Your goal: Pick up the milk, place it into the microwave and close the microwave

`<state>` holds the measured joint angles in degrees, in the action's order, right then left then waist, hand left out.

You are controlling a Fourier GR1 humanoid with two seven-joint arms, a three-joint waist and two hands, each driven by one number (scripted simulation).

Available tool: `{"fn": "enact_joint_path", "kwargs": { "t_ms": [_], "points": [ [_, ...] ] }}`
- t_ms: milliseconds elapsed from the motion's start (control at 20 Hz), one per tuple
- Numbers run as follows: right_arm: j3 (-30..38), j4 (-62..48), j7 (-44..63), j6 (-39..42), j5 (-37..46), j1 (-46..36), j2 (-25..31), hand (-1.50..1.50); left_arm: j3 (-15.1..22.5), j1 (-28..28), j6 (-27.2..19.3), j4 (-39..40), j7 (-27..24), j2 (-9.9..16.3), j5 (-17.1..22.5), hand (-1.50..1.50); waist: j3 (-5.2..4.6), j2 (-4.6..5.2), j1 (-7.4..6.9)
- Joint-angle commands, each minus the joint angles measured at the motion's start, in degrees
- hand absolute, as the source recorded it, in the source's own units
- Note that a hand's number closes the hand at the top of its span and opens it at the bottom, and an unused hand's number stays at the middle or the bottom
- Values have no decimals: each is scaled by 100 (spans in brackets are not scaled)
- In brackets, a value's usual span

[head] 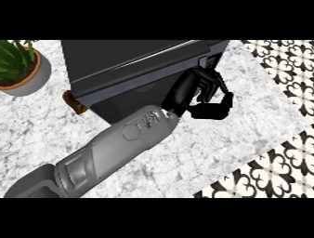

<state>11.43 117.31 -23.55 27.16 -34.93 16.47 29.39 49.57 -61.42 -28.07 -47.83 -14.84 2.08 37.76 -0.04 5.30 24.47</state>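
The dark microwave (pixel 135 58) stands at the top middle of the counter, its door face (pixel 122 90) lying flush against the body. My left hand (pixel 202 93) is at the microwave's front right corner, just below the control panel (pixel 211 60). Its fingers are curled against the door's edge and the thumb is bent underneath, with nothing in the hand. The grey forearm (pixel 112 148) runs in from the lower left. No milk shows anywhere. My right hand is out of the picture.
A potted green plant (pixel 12 67) stands at the top left. A small brown object (pixel 74 103) peeks out by the microwave's left front corner. The marble counter (pixel 208 148) ends at the right and lower right, where patterned floor tiles (pixel 290 162) show.
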Motion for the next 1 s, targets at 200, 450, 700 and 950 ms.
{"fn": "enact_joint_path", "kwargs": {
  "t_ms": [200,450,700,950],
  "points": [
    [168,2,158,27,-193,-155,250,-150,-71,-475,-102,314,-98,-194,203,150,10,78,253],
    [342,12,236,22,-253,-233,431,-150,-53,-494,-188,376,-132,-192,299,150,8,54,314],
    [394,-88,291,93,-449,-305,533,-150,13,-436,-313,251,-270,-188,352,150,28,81,309],
    [472,-133,349,112,-666,-392,624,-150,-7,-486,-399,201,-277,-187,460,150,30,83,354]
  ]
}}
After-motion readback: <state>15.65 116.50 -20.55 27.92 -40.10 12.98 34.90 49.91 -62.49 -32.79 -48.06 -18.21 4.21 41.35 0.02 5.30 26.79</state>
